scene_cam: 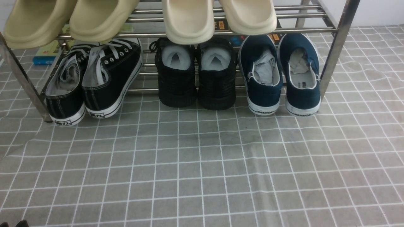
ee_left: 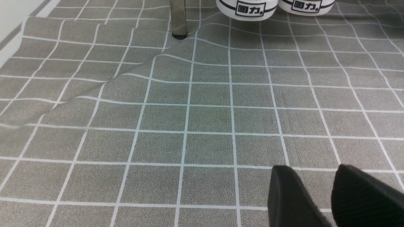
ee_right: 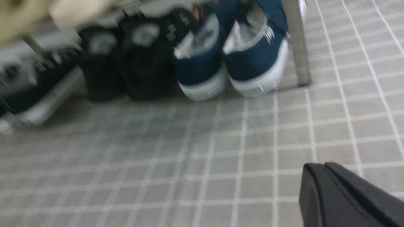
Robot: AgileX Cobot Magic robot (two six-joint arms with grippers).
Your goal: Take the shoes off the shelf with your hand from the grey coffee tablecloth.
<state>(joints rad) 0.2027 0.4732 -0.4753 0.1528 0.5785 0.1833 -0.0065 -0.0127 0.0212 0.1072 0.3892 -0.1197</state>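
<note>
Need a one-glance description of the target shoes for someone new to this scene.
Find the steel shelf on the grey grid tablecloth; three pairs lean on its lower tier. The shoes are the rightmost pair, next to the right leg. Only they are navy with paper stuffing; the knit pair beside them and the lace-ups are black.

A plain white wall (scene_cam: 378, 12) fills the upper right of the front view. In the left wrist view's upper left corner, a pale wall (ee_left: 11, 15) carries a grey strip. Books (scene_cam: 45, 59) lie at upper left. Light is soft and even.
</note>
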